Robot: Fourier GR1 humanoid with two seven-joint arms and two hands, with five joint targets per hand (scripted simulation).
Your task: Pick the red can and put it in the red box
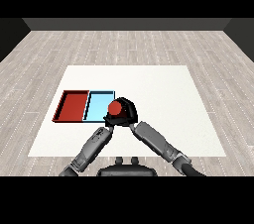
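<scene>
Head view: one red can (117, 108) in the curled right hand (126, 111), two trays—red tray (73, 105), light blue tray (98, 102)—left hand's (109, 120) fingers unclear.

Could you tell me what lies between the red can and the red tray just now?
In the head view, the light blue tray lies between the red can, held in the right hand, and the red tray.

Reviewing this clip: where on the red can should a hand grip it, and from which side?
Round its side wall, from the right: the red can is round, and the right hand already curls round it there, beside the light blue tray.
</scene>
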